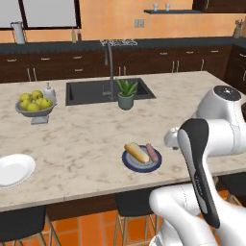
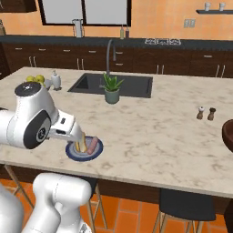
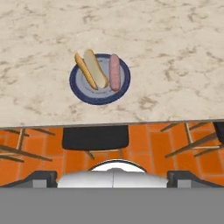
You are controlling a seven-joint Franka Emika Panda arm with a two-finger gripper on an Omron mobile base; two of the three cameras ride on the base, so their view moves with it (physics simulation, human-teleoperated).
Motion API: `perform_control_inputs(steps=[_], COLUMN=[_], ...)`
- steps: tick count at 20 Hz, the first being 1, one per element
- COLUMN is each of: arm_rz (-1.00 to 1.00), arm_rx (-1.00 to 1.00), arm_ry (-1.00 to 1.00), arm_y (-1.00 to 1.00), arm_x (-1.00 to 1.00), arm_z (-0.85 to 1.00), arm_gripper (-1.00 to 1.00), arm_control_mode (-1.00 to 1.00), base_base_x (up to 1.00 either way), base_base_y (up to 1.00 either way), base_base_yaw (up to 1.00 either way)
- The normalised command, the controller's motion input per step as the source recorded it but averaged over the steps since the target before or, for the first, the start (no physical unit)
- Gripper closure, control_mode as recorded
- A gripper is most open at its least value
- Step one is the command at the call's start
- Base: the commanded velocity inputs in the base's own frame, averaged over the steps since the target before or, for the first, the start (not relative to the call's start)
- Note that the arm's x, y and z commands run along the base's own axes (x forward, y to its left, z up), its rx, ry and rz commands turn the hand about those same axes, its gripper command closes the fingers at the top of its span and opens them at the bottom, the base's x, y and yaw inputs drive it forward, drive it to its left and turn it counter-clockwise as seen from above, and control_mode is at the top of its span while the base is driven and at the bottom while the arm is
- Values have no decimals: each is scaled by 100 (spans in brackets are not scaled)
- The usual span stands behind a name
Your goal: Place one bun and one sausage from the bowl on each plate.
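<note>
A dark blue-grey plate (image 1: 141,166) (image 2: 96,152) (image 3: 99,98) lies near the counter's front edge. On it a tan bun (image 1: 136,152) (image 3: 92,70) and a pink sausage (image 1: 152,152) (image 2: 92,144) (image 3: 114,72) lie side by side. A bare white plate (image 1: 13,169) rests at the counter's far left. The brown bowl (image 2: 228,134) peeks in at the right edge, its contents hidden. My gripper (image 3: 112,178) hangs open and holds nothing, back from the blue plate and above the counter's edge, with its dark fingertips (image 3: 43,177) far apart.
A grey footed bowl of yellow-green fruit (image 1: 34,106), a soap bottle (image 1: 48,91), a potted plant (image 1: 126,93) and a sink (image 1: 108,90) with a tall faucet occupy the back of the counter. Salt and pepper shakers (image 2: 205,113) stand at the right. Black stools (image 3: 95,138) sit below the edge.
</note>
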Motion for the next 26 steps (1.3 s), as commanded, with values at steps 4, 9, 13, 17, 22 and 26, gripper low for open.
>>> perform_control_inputs(steps=[4,9,13,17,22,26], arm_rz=[0,0,0,0,0,0], arm_rx=[0,0,0,0,0,0], arm_ry=[0,0,0,0,0,0], arm_y=[0,0,0,0,0,0], arm_x=[-2,0,0,0,0,0], arm_z=[6,0,0,0,0,0], arm_gripper=[-100,-100,-100,-100,-100,-100], arm_control_mode=[100,100,100,100,100,100], base_base_x=[-28,-65,-15,0,0,0], base_base_y=[-25,-100,-100,-100,-100,-100], base_base_yaw=[0,0,0,0,0,8])
